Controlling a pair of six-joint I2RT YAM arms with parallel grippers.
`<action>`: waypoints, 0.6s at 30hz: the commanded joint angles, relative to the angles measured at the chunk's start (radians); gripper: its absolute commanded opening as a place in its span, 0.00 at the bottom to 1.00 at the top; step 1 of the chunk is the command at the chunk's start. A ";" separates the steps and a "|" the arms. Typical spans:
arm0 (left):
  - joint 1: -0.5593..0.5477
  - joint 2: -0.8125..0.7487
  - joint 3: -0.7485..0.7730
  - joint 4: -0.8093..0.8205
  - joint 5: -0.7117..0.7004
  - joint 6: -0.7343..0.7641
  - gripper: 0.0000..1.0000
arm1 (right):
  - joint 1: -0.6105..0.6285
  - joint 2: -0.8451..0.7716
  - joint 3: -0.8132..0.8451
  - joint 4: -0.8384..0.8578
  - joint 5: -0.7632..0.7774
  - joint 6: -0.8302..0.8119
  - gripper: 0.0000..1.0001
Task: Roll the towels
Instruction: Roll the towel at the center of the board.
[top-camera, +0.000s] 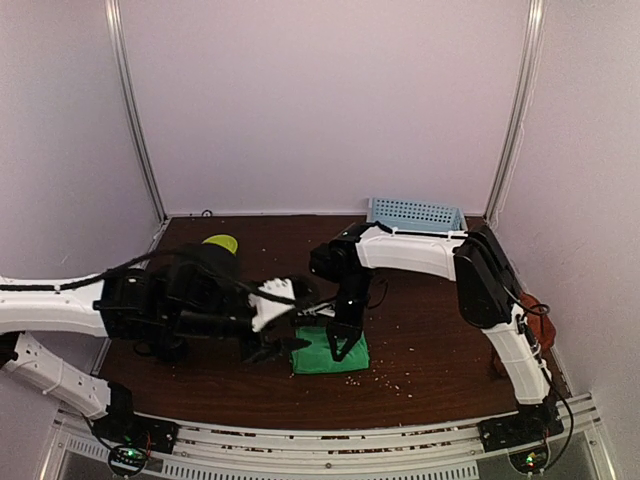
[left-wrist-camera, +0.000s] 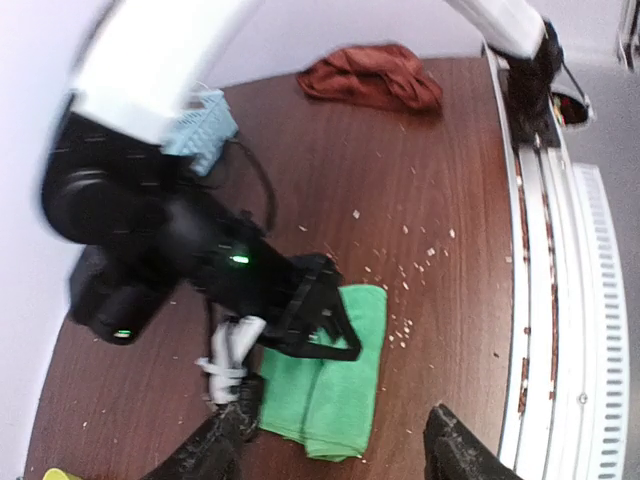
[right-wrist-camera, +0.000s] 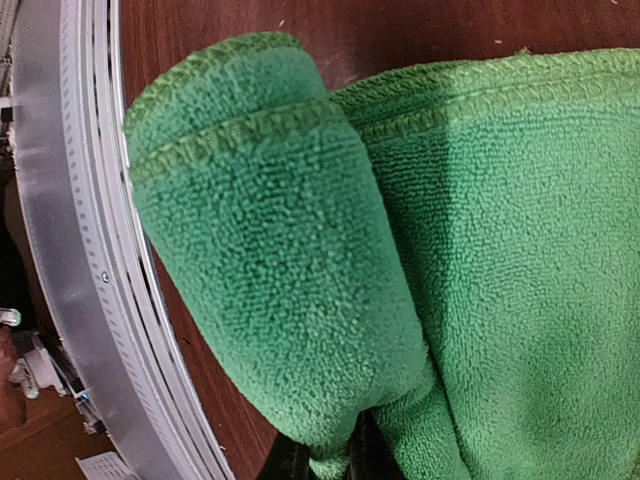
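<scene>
The right gripper (left-wrist-camera: 328, 345) is pressing down onto the green towel (left-wrist-camera: 340, 400). In its own wrist view its dark fingertips are nipping together on the cloth's edge, so it is grasping the towel. The left gripper (left-wrist-camera: 340, 452) is hanging released high above the table. Its two fingers (left-wrist-camera: 225, 445) are standing wide apart with nothing between them, and neither one is touching the cloth.

Two towels are showing, one green and one rust. The green towel is lying on the dark wooden table (top-camera: 430, 330), well apart from the basket (top-camera: 415, 213) and in front of it, toward the near side. It is folded, and the side by the metal rail (left-wrist-camera: 545, 300) is doubling over into a thick, rounded fold. The rust towel (left-wrist-camera: 370, 78) is lying crumpled in a heap to the right of the basket and nearer than it, at the table's right edge.

One light-blue perforated basket is sitting at the back of the table against the wall. One lime-yellow round object (top-camera: 220, 243) is sitting well to the left of the basket, partly hidden behind the left arm. Many pale crumbs (left-wrist-camera: 405, 290) are lying scattered on the wood in front of the basket, thickest around the green towel. Two small green lights are glowing on the right arm's dark wrist.
</scene>
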 joint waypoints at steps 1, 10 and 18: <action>-0.080 0.212 0.032 -0.016 -0.150 0.103 0.62 | -0.070 0.133 0.057 0.002 0.026 0.023 0.01; -0.073 0.475 0.029 0.118 -0.296 0.229 0.62 | -0.086 0.168 0.074 0.002 -0.007 0.000 0.01; -0.037 0.665 0.044 0.206 -0.357 0.280 0.62 | -0.086 0.170 0.070 0.001 -0.018 -0.012 0.02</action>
